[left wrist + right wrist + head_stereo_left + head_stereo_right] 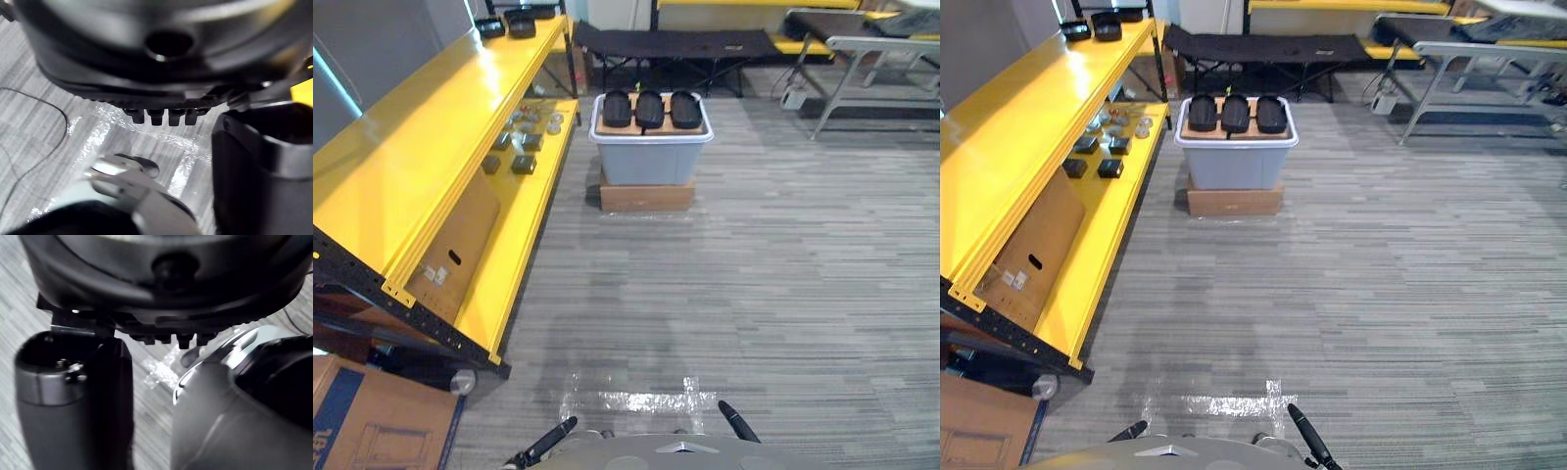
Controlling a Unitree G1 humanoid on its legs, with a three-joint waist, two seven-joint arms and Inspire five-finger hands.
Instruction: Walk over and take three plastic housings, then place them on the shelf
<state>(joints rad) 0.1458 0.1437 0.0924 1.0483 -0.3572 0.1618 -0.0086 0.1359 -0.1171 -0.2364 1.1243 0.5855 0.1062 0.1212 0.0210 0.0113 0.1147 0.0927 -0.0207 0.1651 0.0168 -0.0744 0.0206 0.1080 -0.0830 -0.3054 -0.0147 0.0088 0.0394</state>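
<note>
Yellow shelf runs along the left. Left hand hangs low at the near edge, open and empty. Far centre, three black plastic housings sit side by side atop a grey bin. Right hand is near too, equally open and empty.

Bright, even overhead light fills the room. Ahead of the left hand, the yellow shelf throws white glare off its top. Clear tape glints on the carpet just beyond the right hand. Shadows stay soft, and are deepest beneath the shelf.
</note>
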